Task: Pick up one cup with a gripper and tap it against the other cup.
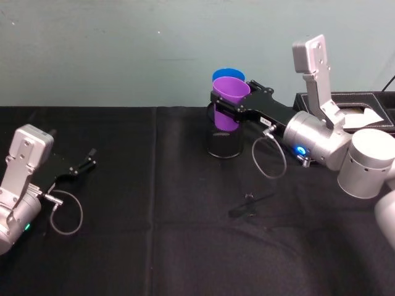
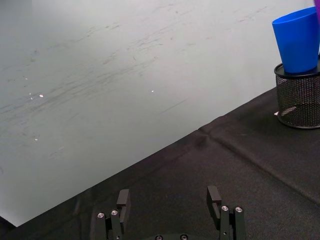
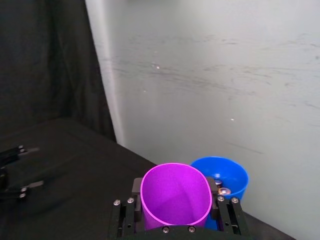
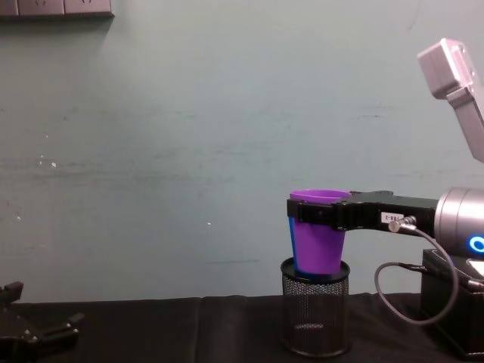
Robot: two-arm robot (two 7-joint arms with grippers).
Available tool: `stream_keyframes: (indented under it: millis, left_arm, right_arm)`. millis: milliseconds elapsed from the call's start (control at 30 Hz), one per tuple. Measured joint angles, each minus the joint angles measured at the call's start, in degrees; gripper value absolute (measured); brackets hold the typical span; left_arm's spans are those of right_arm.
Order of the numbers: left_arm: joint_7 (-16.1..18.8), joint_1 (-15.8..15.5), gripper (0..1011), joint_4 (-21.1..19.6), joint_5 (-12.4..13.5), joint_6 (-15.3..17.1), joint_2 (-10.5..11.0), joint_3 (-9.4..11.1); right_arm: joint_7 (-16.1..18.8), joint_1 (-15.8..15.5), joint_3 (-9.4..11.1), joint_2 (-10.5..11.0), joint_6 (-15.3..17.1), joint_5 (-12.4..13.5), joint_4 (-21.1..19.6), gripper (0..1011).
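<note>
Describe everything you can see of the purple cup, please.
The purple cup is a smooth, tapered tumbler that looks like plastic, open and empty inside. It is upright, raised above the table, with its bottom at the rim of the mesh holder. The right tool is shut on it just below the rim, one finger on each side. The blue cup stands close behind it; contact cannot be judged.

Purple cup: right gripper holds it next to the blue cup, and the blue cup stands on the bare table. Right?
Not quite. The right gripper does hold the purple cup next to the blue cup, but the blue cup stands on top of the black mesh holder, not on the bare table. The left wrist view shows this plainly.
</note>
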Motion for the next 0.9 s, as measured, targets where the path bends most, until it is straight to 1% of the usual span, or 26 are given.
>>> stream_keyframes:
  millis: [67, 133, 167, 267, 567, 667, 700, 767, 800, 900]
  left_arm:
    - [0.0, 0.0, 1000, 0.0, 0.0, 0.0, 0.0, 0.0]
    - [0.0, 0.0, 1000, 0.0, 0.0, 0.0, 0.0, 0.0]
    - [0.0, 0.0, 1000, 0.0, 0.0, 0.0, 0.0, 0.0]
    - [0.0, 0.0, 1000, 0.0, 0.0, 0.0, 0.0, 0.0]
    - [0.0, 0.0, 1000, 0.0, 0.0, 0.0, 0.0, 0.0]
    - [0.0, 0.0, 1000, 0.0, 0.0, 0.0, 0.0, 0.0]
    - [0.0, 0.0, 1000, 0.0, 0.0, 0.0, 0.0, 0.0]
    - [0.0, 0.0, 1000, 0.0, 0.0, 0.0, 0.0, 0.0]
    - [0.0, 0.0, 1000, 0.0, 0.0, 0.0, 0.0, 0.0]
    - [0.0, 0.0, 1000, 0.0, 0.0, 0.0, 0.0, 0.0]
  right_arm:
    - [0.1, -0.7, 0.0, 0.5, 0.2, 0.2, -1.1, 734]
    - [0.2, -2.0, 0.0, 1.3, 0.4, 0.6, -3.2, 734]
    - [0.2, -2.0, 0.0, 1.3, 0.4, 0.6, -3.2, 734]
    - [0.3, -3.6, 0.1, 2.3, 0.6, 1.2, -5.7, 734]
    - [1.1, -7.3, 0.4, 5.1, 0.4, 2.7, -10.6, 734]
    - [1.9, -8.9, 0.4, 6.6, -0.4, 3.2, -12.7, 734]
    - [2.1, -9.9, 0.5, 7.4, -0.8, 3.4, -13.9, 734]
    - [2.3, -11.0, 0.7, 8.1, -1.4, 3.7, -14.8, 734]
    - [2.4, -12.0, 0.9, 8.8, -2.0, 3.9, -15.7, 735]
    - [2.9, -13.5, 0.9, 9.7, -3.0, 4.2, -16.8, 734]
